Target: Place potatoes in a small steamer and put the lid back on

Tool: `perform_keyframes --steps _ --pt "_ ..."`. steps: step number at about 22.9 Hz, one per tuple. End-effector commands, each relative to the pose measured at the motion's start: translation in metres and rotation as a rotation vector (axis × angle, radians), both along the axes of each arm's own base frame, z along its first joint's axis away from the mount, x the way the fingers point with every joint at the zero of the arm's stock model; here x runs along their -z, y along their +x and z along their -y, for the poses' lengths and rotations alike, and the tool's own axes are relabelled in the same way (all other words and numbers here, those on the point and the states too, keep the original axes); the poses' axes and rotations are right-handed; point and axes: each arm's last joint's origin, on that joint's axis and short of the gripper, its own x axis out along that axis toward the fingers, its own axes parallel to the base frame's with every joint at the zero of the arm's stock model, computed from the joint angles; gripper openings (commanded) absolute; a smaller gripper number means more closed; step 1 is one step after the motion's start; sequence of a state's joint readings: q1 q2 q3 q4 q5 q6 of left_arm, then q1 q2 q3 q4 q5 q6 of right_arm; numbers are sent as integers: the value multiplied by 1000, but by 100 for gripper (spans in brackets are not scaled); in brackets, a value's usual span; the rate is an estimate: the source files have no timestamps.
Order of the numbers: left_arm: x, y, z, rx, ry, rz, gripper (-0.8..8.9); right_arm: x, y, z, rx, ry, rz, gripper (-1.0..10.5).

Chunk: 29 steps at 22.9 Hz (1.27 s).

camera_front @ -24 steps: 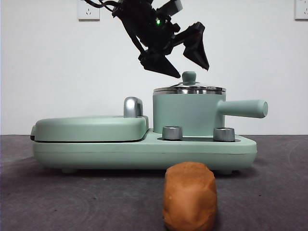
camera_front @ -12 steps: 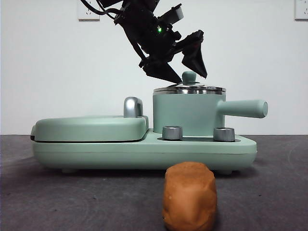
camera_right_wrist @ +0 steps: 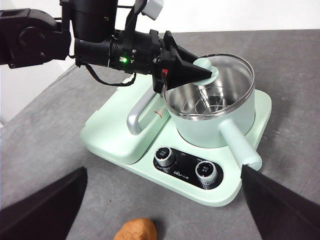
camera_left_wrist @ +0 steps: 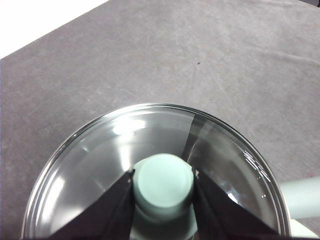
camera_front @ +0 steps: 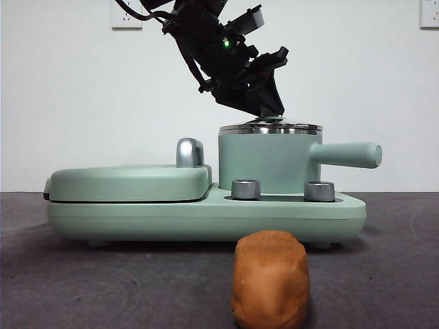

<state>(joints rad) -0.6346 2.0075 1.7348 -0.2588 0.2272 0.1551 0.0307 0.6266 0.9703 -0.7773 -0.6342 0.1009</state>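
The mint-green small steamer (camera_front: 264,161) stands on the appliance base with its glass lid (camera_front: 269,127) resting on it. My left gripper (camera_front: 264,103) comes down from above and is shut on the lid's green knob (camera_left_wrist: 164,181), one jaw on each side. The right wrist view shows the same grip (camera_right_wrist: 200,70) over the steamer (camera_right_wrist: 215,127). The orange-brown potato (camera_front: 271,277) lies on the table in front of the appliance, also in the right wrist view (camera_right_wrist: 136,229). My right gripper (camera_right_wrist: 164,172) is open and empty, hovering high in front of the appliance.
The flat mint-green grill plate (camera_front: 130,181) with its chrome handle (camera_front: 190,152) lies left of the steamer on the same base. Two steel dials (camera_front: 245,189) (camera_front: 319,190) face front. The steamer's side handle (camera_front: 346,154) sticks out to the right.
My left gripper has come down onto the lid and its jaws have closed on the knob. The lid, steamer and potato have not moved.
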Motion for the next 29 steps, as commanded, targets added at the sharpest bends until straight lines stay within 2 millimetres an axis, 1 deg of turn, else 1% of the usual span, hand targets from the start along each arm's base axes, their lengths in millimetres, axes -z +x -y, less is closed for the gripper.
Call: perform_keyframes --steps 1,3,5,9,12,14,17,20,24,29 --pt "2 1 8 36 22 22 38 -6 0 0 -3 -5 24 489" --pt "-5 -1 7 35 9 36 21 -5 0 0 14 -13 24 489" --pt "-18 -3 6 33 -8 56 21 -5 0 1 32 -21 24 489" --pt "-63 -13 -2 33 -43 105 21 -10 3 -2 23 -22 -16 489" --pt "-96 -24 -13 28 -49 114 18 -19 10 -7 11 -54 -110 489" --pt "-113 -31 -23 19 -42 105 17 -20 18 -14 2 -75 -209 489" --pt "-128 -39 -43 -6 -33 100 17 -13 34 -32 -39 -98 -348 489" --pt "-139 -42 -61 -40 -29 96 17 -1 47 -58 -74 -154 -450 489" --pt "-149 -42 -82 -85 -33 106 17 16 56 -91 -87 -257 -525 489" --pt "-158 -40 -108 -148 -34 115 17 42 64 -132 -80 -362 -646 489"
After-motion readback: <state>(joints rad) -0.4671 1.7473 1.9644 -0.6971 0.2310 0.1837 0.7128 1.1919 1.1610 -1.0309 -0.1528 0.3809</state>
